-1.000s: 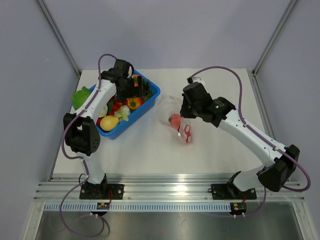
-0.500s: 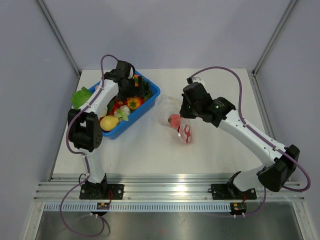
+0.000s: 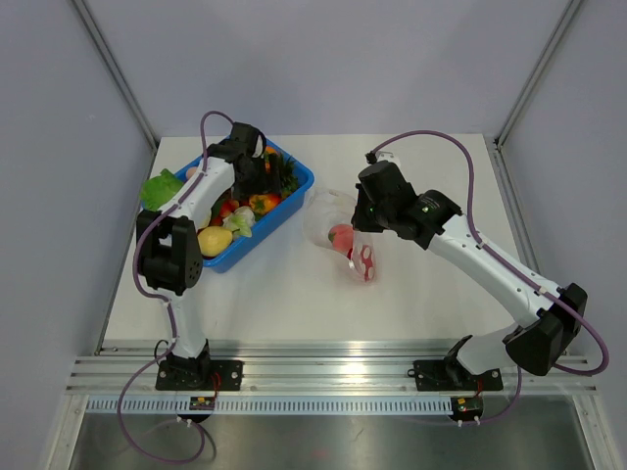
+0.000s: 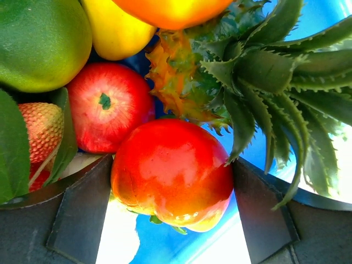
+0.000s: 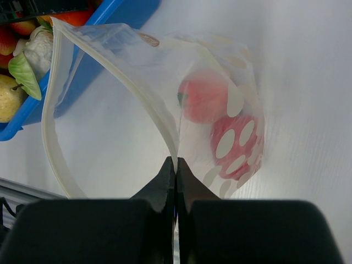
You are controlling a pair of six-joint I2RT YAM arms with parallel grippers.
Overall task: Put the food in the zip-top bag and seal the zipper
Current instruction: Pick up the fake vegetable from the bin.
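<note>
Left fingers (image 4: 82,214) clasp red-orange fruit (image 4: 173,173) — right fingers (image 5: 164,184) pinch zip-top bag (image 5: 220,132) zipper (image 5: 132,82).

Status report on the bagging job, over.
Left gripper straddling red fruit in bin, grip unclear. Right gripper shut on bag rim, mouth open, red food inside. Pineapple leaves crowd the fruit.

Left arm (image 3: 201,191): stretched forward, wrist pitched down. Left gripper (image 4: 173,187): fingers (image 4: 82,214) wide apart, red-orange toy fruit (image 4: 170,170) filling the gap between them; grip indeterminate.
Right arm (image 3: 490,259): reaching inward. Right gripper (image 5: 176,165): fingertips pinched together on zip-top bag (image 5: 137,82) film.
</note>
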